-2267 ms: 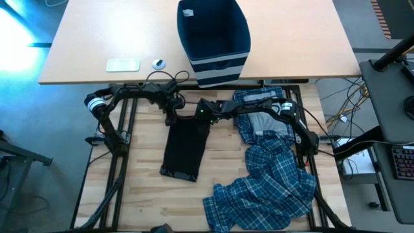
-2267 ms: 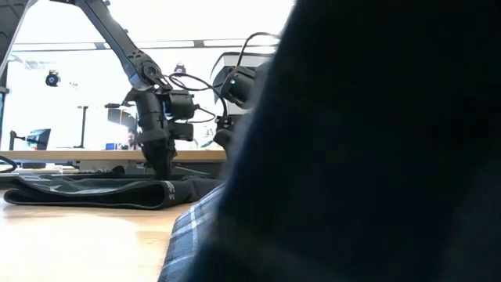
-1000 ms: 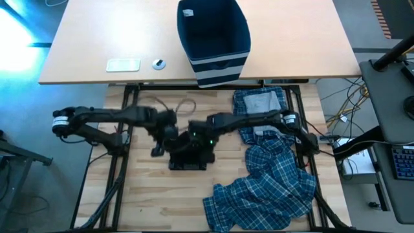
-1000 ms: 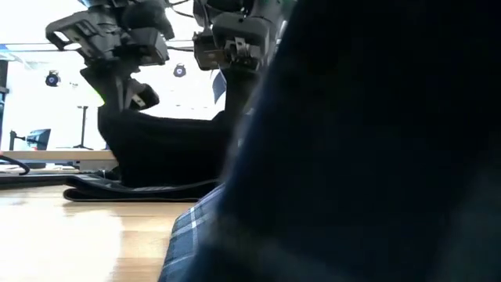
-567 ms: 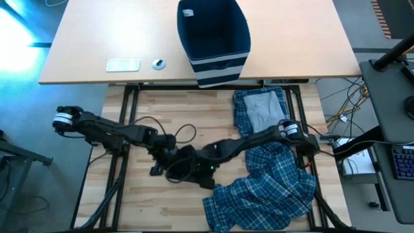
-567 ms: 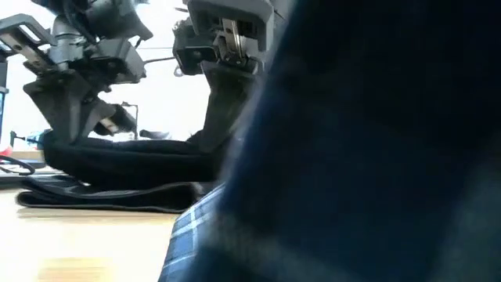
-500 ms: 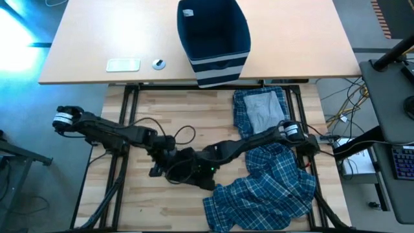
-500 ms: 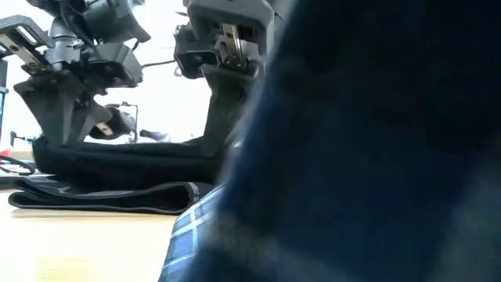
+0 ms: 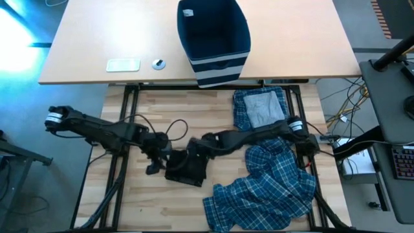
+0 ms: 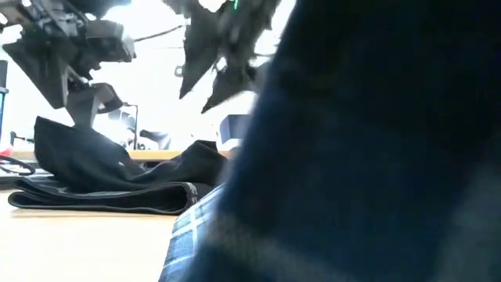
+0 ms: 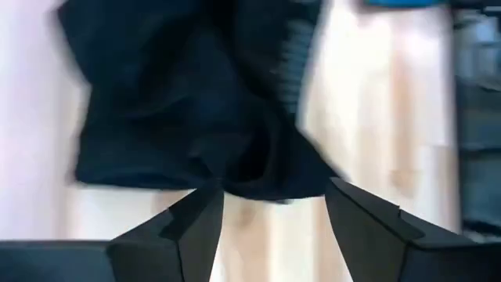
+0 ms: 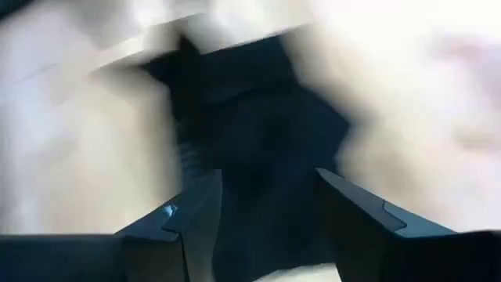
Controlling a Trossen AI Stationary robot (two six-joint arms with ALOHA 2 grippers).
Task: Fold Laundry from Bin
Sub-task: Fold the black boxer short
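The small black piece lies folded and rumpled on the wooden table, its upper layer humped over the flat lower one. My left gripper stands open at its left end, fingertips above the cloth. My right gripper hangs open above its far right part. Plaid laundry is heaped at the right, with a grey T-shirt lying on plaid cloth behind it. The navy bin stands on the far desk.
A white flat item and a small round object lie on the far desk, left of the bin. In the low view the plaid heap fills the right side. Bare wood shows at the table's near left.
Both grippers carried the black piece's far end toward the near edge, folding it over itself. Both then opened and let go. The left drew off to the left, the right rose and pulled back toward the far edge. The upper layer has sunk, rumpled, onto the lower.
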